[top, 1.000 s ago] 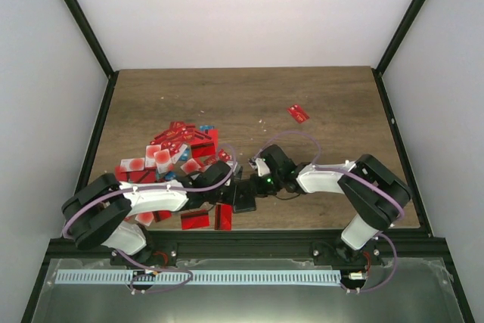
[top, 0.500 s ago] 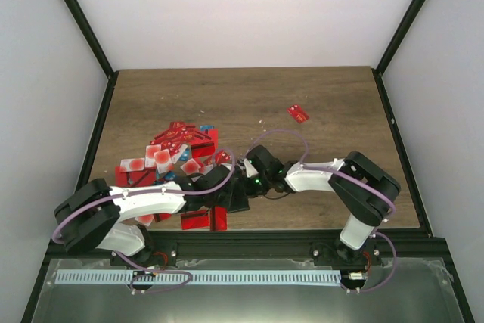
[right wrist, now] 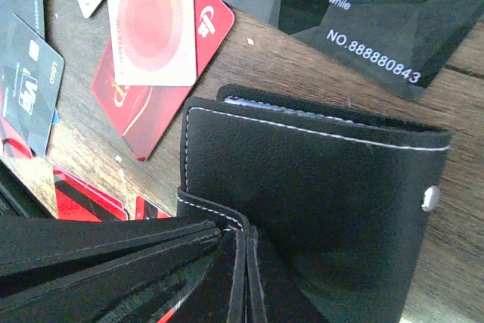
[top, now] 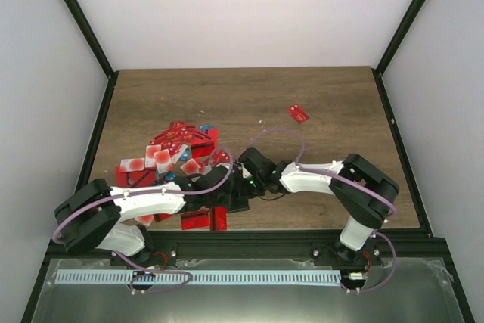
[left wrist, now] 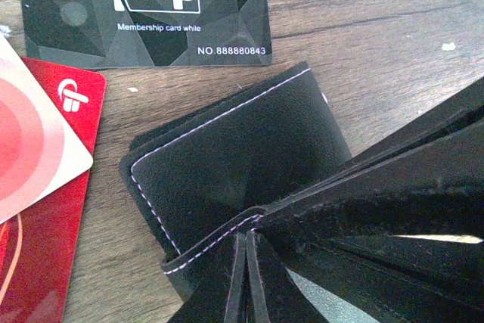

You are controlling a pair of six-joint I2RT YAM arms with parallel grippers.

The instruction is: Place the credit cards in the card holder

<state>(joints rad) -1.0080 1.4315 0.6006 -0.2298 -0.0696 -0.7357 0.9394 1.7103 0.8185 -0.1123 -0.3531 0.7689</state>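
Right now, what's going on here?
Both arms meet near the front of the table over the black card holder. The left claw and right claw each appear pinched shut on one of its edges. The credit cards lie mostly heaped to its left; one red card sits alone farther back.

The top camera looks down from high above the near edge, taking in the whole table (top: 318,96). Both wrist cameras sit very close, looking down, sharing the card holder (left wrist: 234,160) and the black card (left wrist: 144,9) beside it.
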